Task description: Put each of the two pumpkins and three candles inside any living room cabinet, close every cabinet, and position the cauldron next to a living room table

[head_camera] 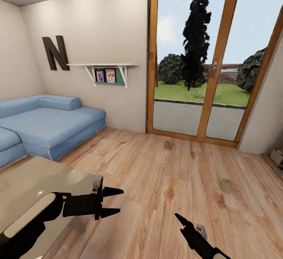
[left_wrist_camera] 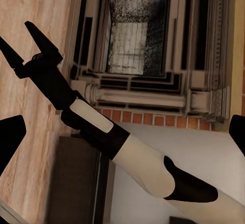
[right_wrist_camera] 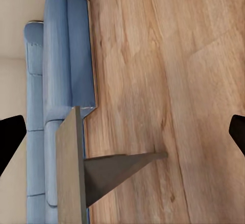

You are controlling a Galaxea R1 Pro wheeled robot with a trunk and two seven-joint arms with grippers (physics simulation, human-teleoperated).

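Two short grey-brown candles stand on the wood floor in the head view: one (head_camera: 168, 145) near the glass door and one (head_camera: 225, 185) further right. My right gripper (head_camera: 181, 220) is open, with its dark fingertips (right_wrist_camera: 11, 134) spread wide over bare floor. My left gripper (head_camera: 112, 202) is open and empty above the corner of the glass table (head_camera: 35, 184). The left wrist view looks across at the right gripper (left_wrist_camera: 23, 43), whose fingers are apart. The pumpkins and the cauldron are out of view.
A blue sofa (head_camera: 51, 123) fills the left side, with the glass table in front of it. A wood-framed glass door (head_camera: 196, 74) closes the far wall. A fireplace (left_wrist_camera: 135, 35) and a dark-brown low unit (left_wrist_camera: 76, 180) appear in the left wrist view. Open floor lies ahead.
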